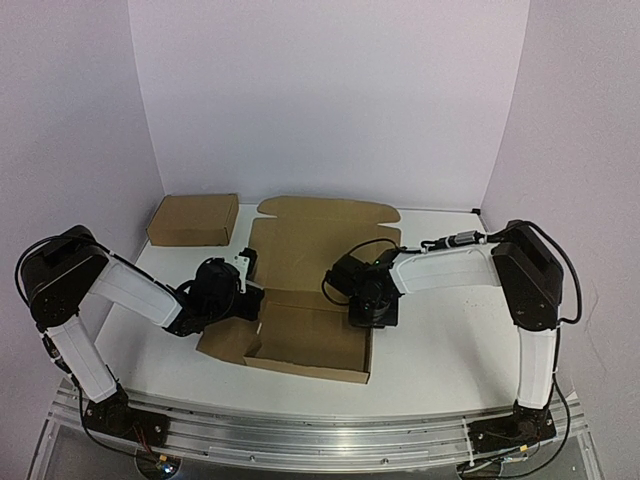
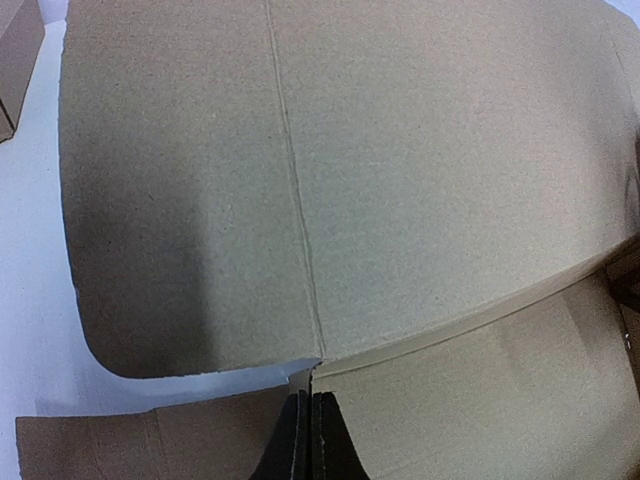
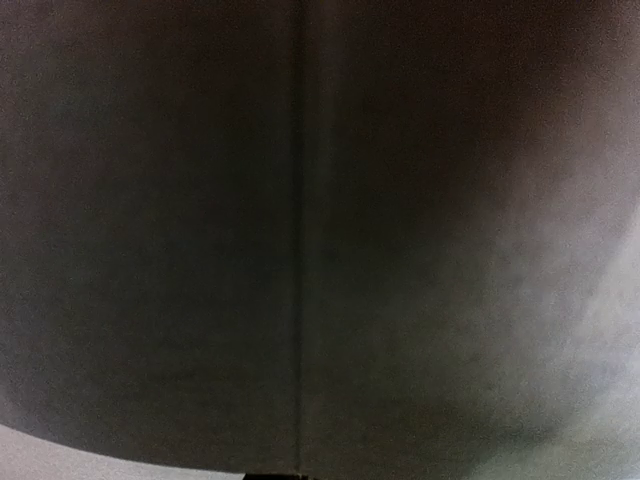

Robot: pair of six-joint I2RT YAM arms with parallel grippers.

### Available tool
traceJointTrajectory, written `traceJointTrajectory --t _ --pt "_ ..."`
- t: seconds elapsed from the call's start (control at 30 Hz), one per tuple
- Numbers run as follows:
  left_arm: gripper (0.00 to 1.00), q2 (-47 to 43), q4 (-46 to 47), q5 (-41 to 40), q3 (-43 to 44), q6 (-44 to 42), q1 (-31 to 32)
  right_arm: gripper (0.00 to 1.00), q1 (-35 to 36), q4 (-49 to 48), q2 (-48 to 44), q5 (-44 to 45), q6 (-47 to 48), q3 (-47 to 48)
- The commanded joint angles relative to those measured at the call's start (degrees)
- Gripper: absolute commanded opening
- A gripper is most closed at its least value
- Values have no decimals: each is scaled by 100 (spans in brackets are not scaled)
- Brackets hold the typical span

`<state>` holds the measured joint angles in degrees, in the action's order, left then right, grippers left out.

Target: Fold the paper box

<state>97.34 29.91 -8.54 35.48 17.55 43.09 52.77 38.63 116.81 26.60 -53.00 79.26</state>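
Note:
The paper box (image 1: pixel 300 335) is a brown die-cut mailer lying partly folded at the table's middle. Its front wall stands up, and its lid panel (image 1: pixel 325 235) lies flat behind. My left gripper (image 1: pixel 245 292) is at the box's left side. In the left wrist view its fingers (image 2: pixel 290 455) are pressed together on a thin cardboard edge of the box (image 2: pixel 400 200). My right gripper (image 1: pixel 372 308) is at the box's right side wall. The right wrist view is filled by dark cardboard (image 3: pixel 320 240) close to the lens, so its fingers are hidden.
A smaller plain brown cardboard box (image 1: pixel 193 219) stands at the back left, and its corner shows in the left wrist view (image 2: pixel 15 60). White walls close off the table at the back and both sides. The arm bases sit at the near edge.

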Motion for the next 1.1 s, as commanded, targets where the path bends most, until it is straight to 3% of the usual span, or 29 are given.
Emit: traceJointTrajectory --t 0.0,0.23,0.47,0.67,0.87,1.07 --pt "0 -161 -57 61 -15 -20 -29 0 56 364 3 315 -109 -86" --pt "0 -185 -191 506 -35 211 -31 2 4 -147 54 284 -360 -154" --pt "0 -178 95 266 -220 79 -31 55 -7 -522 -357 -381 211 -417" --pt "0 -159 261 241 -232 -12 -27 71 -16 -534 -1159 -914 993 -631" --pt "0 -161 308 244 -248 -24 -29 65 -23 -542 -1409 -1201 755 -972" --pt "0 -217 234 234 -225 -37 -29 36 -40 -523 -946 -1022 267 -871"
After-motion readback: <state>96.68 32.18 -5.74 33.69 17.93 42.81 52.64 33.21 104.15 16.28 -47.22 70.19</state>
